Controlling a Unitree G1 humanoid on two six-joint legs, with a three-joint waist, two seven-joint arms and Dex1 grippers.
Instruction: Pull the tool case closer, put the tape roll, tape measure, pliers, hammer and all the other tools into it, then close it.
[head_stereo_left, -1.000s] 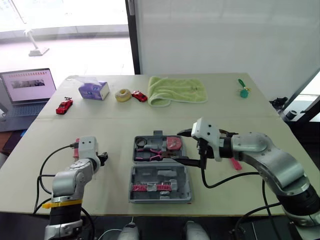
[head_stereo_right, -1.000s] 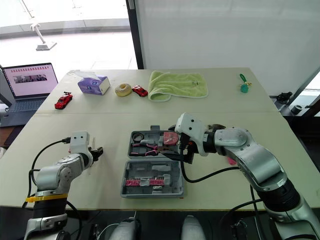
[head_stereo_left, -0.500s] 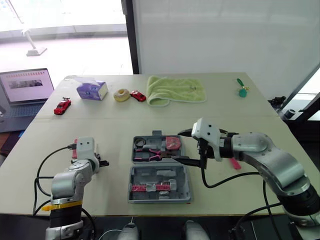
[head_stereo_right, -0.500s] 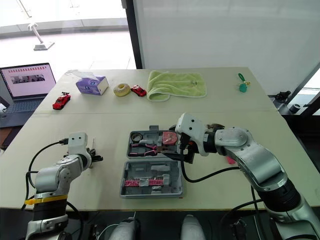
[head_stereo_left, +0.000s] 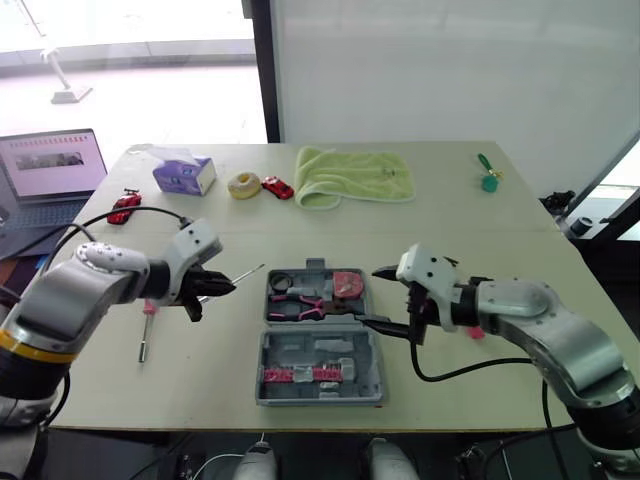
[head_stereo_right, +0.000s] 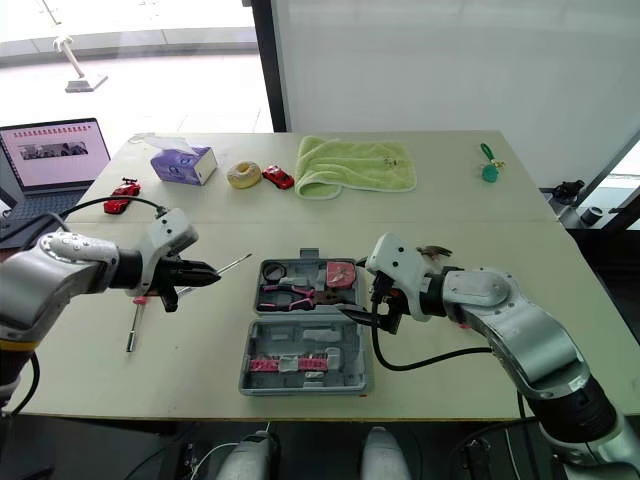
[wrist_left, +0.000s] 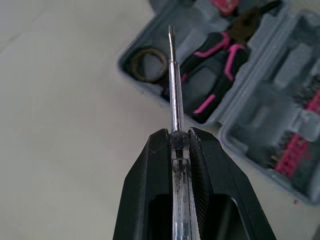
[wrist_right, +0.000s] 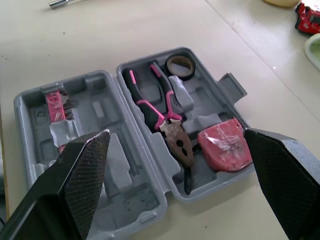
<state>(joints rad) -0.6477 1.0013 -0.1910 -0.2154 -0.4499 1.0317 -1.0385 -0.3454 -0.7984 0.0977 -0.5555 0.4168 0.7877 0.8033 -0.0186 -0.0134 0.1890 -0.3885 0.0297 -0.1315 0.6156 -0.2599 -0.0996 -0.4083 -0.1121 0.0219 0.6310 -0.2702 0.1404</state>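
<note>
Raised above the beige table (head_stereo_left: 450, 200) since a second ago, the left claw (head_stereo_left: 226, 287) clenches a clear-handled slim metal screwdriver (wrist_left: 173, 90), tip pointing at the open grey plastic tool case (head_stereo_left: 318, 348) nearby; the right claw (head_stereo_left: 388, 297) gapes over its right edge.

I can't read any word, brand or number from here. The open grey laptop (head_stereo_right: 45, 160) left of the table shows rows on its screen too small to make out. The purple-and-white tissue box (head_stereo_right: 180, 163) carries illegible print. The grey plastic tool case (wrist_right: 125, 165) shows no legible marking.
</note>
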